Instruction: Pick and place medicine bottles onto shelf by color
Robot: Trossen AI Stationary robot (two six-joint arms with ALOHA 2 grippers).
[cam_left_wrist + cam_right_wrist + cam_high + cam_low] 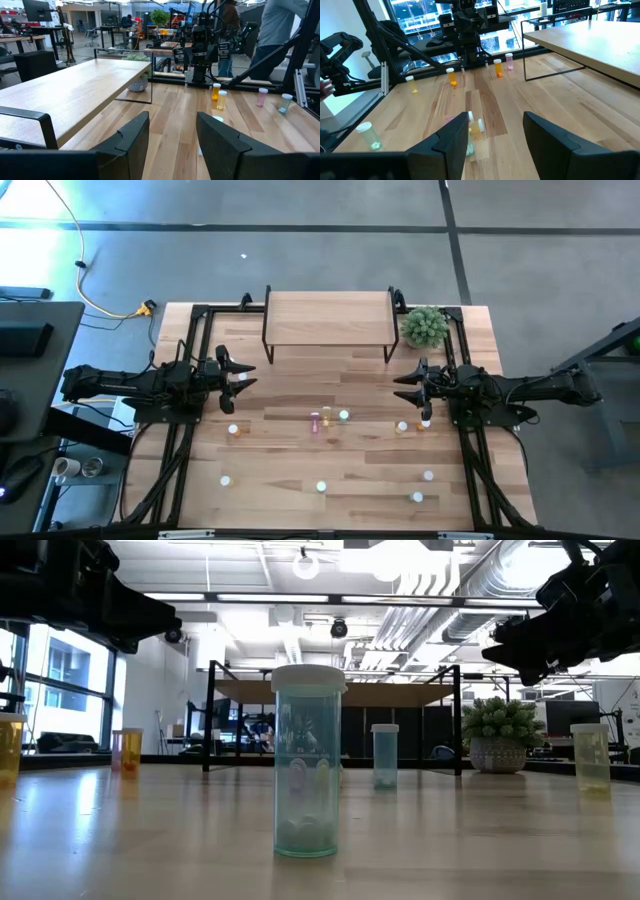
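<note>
Nothing sitting on the shelf [328, 317] yet, so sorting barely starting. Bottles [327, 418] mostly standing scattered across the table [300, 470] in front of it. Left gripper [238, 379] and right gripper [408, 385] hovering apart, fingers parted, holding nothing.

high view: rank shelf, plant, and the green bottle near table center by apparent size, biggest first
1. shelf: by far the largest, a wide light-wood board.
2. plant: clearly smaller than the shelf, much bigger than any bottle.
3. green bottle: tiny, little more than its white cap showing from above.
No ties; the overhead view keeps nearness from skewing this.
</note>
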